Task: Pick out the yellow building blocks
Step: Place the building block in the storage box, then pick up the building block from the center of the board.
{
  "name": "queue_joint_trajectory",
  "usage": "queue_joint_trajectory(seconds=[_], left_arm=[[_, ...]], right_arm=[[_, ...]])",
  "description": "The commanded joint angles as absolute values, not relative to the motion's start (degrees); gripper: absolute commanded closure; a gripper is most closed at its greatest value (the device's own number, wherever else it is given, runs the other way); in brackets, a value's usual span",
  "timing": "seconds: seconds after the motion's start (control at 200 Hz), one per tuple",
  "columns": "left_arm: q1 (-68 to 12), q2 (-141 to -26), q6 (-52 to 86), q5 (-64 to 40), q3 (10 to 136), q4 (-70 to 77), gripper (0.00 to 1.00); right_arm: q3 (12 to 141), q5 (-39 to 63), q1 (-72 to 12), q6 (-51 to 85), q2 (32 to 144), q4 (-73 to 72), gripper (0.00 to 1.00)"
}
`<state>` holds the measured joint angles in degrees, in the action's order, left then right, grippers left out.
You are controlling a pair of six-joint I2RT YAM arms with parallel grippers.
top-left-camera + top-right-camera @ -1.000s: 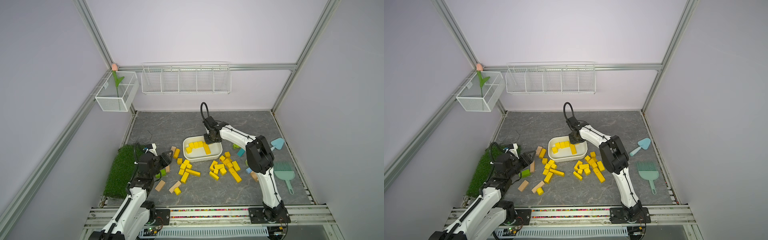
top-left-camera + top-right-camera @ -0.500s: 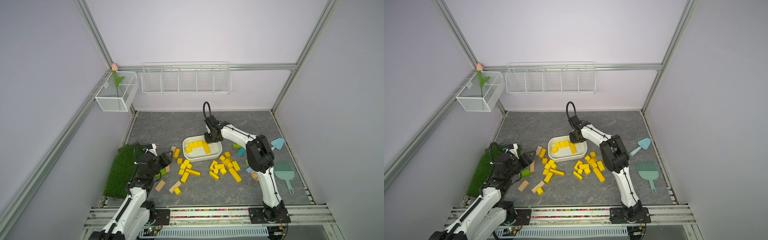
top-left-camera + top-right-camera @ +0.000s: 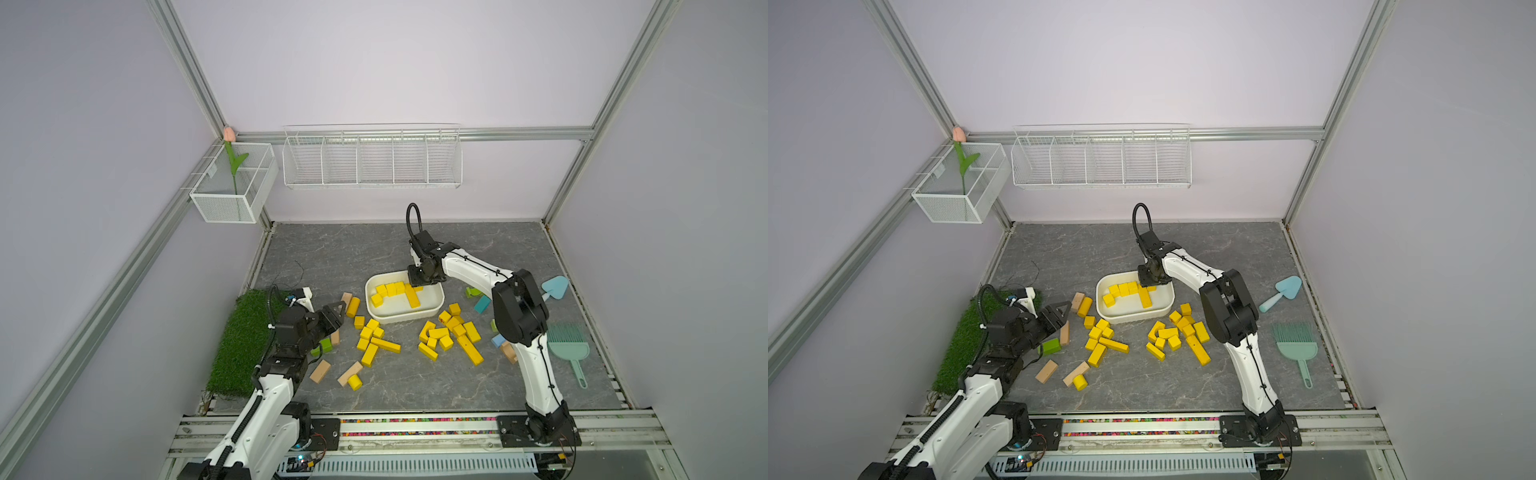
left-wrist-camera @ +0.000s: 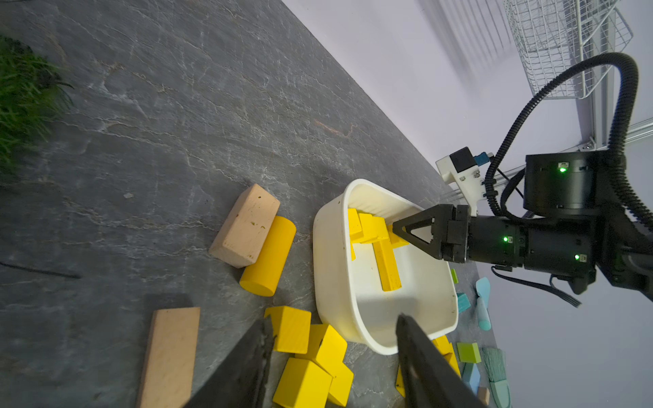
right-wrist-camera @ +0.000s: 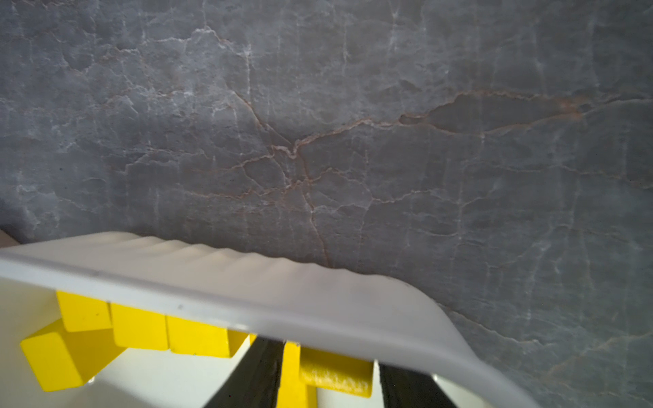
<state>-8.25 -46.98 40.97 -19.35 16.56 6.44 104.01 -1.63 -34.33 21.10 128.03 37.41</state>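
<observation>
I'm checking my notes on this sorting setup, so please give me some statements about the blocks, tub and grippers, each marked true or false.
1. The white tub holds several yellow building blocks. True.
2. The left gripper is shut on a yellow block. False: its jaws stand open with nothing between them.
3. The right gripper hangs over the grass mat. False: it is at the tub, well away from the mat.
4. Yellow blocks also lie loose on the table. True.
5. The teal brush lies in the tub. False: it lies on the table.
</observation>
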Motion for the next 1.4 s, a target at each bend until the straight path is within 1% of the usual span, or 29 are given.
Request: queue_joint_trajectory(seconds=[0.0,0.17,0.5,0.88,1.015,1.175,1.28,1.395], left_arm=[[-7.82,-47.13,41.73,-19.40,16.25,7.30,0.42],[-7.82,-47.46,41.88,-19.13,16.29,7.21,0.42],[-7.73,-47.25,42.49,-18.34,16.43,6.34,0.43],[-7.71,-47.91,42.65,-17.92,16.88,5.49,0.43],[-7.65,-48.05,42.89,-17.77,16.94,5.42,0.43],[-7.66,-48.05,43.07,-17.58,16.95,5.19,0.43],[-7.66,-48.48,43.08,-17.79,17.08,5.27,0.43],[-7.65,-49.34,42.99,-17.96,17.53,5.28,0.43]], right_arm=[[102.45,-0.90,-34.12,20.53,121.41,37.29,0.54],[95.69,-1.62,-34.18,19.98,112.44,36.65,0.54],[75.27,-3.03,-34.04,19.65,92.00,35.09,0.54],[56.35,-1.70,-34.15,23.78,74.79,33.34,0.54],[49.94,-0.44,-34.34,26.02,70.23,31.31,0.53],[42.70,-0.47,-34.72,27.07,67.67,28.31,0.53],[40.17,-0.57,-34.76,27.58,65.65,26.28,0.53],[38.50,-1.10,-34.79,28.27,64.26,25.00,0.51]])
